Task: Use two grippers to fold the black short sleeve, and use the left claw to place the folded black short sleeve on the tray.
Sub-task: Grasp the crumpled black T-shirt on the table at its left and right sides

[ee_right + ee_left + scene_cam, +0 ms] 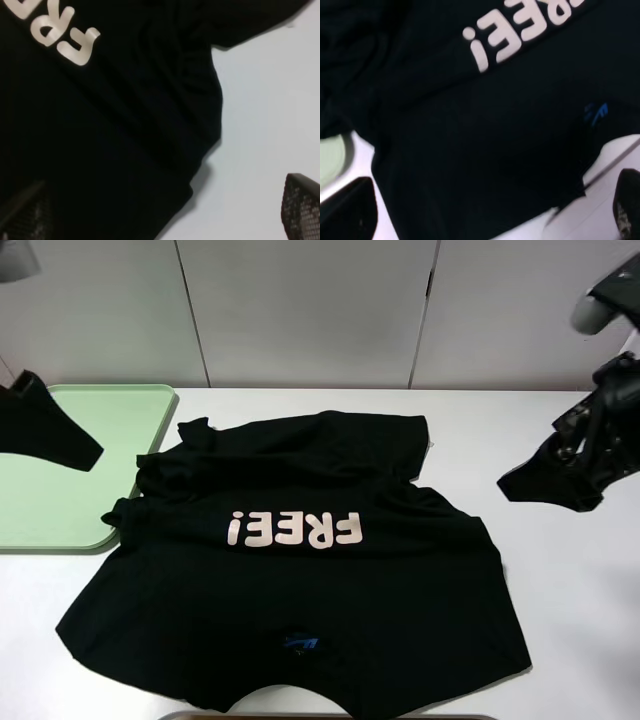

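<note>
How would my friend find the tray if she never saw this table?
On the white table, find the big black shirt that says FREE!. Left of it in the high view lies a flat rectangular tray with a low rim. It is the only pale green thing there.

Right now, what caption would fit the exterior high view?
Black short sleeve printed FREE! lies spread on the white table, one edge overlapping the green tray.
</note>
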You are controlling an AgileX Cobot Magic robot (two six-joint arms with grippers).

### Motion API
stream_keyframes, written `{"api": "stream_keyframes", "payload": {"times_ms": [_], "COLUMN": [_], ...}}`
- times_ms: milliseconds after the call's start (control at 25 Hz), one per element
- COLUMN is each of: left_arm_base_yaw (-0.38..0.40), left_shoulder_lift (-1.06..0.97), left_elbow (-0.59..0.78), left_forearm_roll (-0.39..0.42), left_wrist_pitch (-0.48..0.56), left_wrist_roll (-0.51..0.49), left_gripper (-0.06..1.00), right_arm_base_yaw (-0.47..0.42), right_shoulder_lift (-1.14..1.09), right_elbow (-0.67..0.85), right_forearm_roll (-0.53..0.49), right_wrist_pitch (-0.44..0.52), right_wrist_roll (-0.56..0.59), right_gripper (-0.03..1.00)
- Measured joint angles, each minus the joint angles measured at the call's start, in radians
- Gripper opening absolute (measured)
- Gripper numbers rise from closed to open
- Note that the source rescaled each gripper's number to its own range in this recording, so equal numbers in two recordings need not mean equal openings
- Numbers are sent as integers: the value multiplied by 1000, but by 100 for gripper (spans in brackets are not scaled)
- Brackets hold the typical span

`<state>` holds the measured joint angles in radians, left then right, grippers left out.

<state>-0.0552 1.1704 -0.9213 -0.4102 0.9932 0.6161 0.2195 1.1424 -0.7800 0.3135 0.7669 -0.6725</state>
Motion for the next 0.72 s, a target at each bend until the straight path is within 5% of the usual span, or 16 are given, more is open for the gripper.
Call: {"api": "stream_keyframes", "payload": {"times_ms": [400, 720], "left_arm_base_yaw": [-126, -162], "left_shoulder_lift": [207, 323], "left_elbow": [-7, -8], "left_forearm_roll": [-58, -15], "left_wrist_pitch": [-218, -266], "left_wrist_roll": [197, 217], "left_gripper": [93, 93], "right_arm_base_yaw": [0, 0], "right_shoulder_lift": [361, 499], "right_elbow": [-3, -3], "right_forearm_roll": [6, -45], "right_wrist_pitch": [-176, -233], "right_wrist_roll": [-150, -164], "right_gripper": [100, 100]}}
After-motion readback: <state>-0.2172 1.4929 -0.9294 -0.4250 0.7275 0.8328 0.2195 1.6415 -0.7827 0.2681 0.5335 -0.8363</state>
